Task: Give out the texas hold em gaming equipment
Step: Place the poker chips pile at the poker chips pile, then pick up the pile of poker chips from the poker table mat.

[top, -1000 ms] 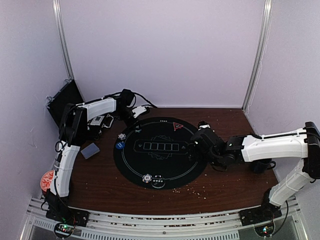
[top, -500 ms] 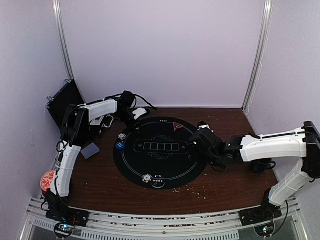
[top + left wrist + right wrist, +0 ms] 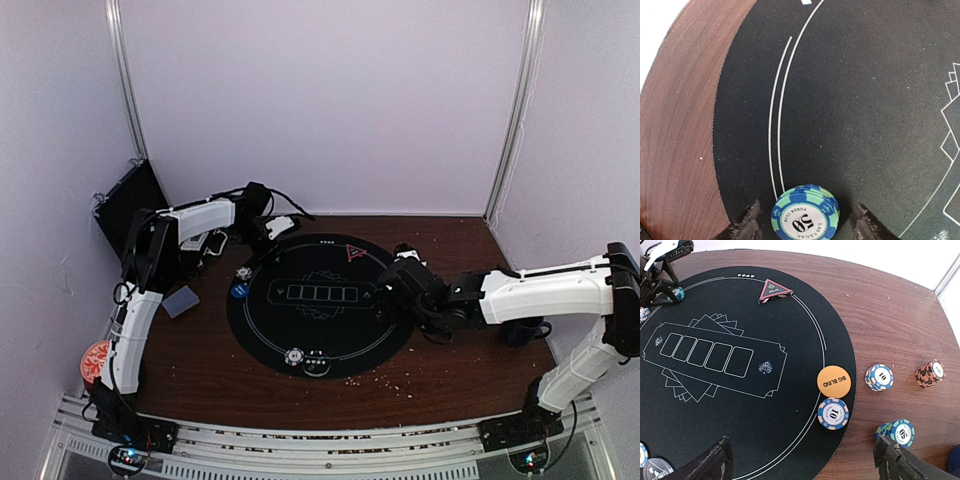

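**Teal stack on far-left rim, both pincers empty**

My left pincer (image 3: 805, 222) sits part-spread around the teal 50 stack (image 3: 805, 215). There is a gap on each side, so nothing is gripped. The stack stands flat on the black mat (image 3: 865, 100) at the double white line, on the far-left rim. It's round with no long axis, so I judge a straight lift clears it.

My right pincer (image 3: 805, 460) hangs fully spread and empty over the mat's near-right part. The spare stacks lie on bare wood to its right. The second teal stack (image 3: 896, 432) is just beside my right finger. The blue-white 10s (image 3: 879, 377) and the reddish stack (image 3: 930, 373) lie farther off. My right arm is nearer those.
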Robot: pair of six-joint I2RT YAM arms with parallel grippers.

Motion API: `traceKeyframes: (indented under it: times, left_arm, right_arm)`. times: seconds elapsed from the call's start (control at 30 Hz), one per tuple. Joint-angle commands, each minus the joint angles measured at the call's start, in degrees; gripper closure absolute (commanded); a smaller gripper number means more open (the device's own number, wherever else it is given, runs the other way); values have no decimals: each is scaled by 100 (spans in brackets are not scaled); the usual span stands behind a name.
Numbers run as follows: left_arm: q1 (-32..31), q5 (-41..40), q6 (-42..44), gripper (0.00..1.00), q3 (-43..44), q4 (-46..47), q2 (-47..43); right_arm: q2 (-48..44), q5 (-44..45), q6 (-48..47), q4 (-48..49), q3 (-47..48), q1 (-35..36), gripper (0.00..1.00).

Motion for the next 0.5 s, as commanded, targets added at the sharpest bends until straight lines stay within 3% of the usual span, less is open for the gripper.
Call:
traceKeyframes:
  times: [0.0, 0.1, 0.23, 0.47]
  left_arm:
    - [-29, -105, -59, 33, 167, 105, 148]
    - [-31, -243, -115, 26, 167, 178, 178]
    - [-31, -334, -213, 25, 201, 192, 244]
    - [-40, -158, -136, 35, 193, 86, 305]
  right_arm:
    - [53, 203, 44, -83, 140, 43, 0]
    - [62, 204, 46, -83, 154, 45, 0]
    - [70, 221, 47, -88, 161, 65, 0]
    - [88, 237, 40, -92, 170, 80, 0]
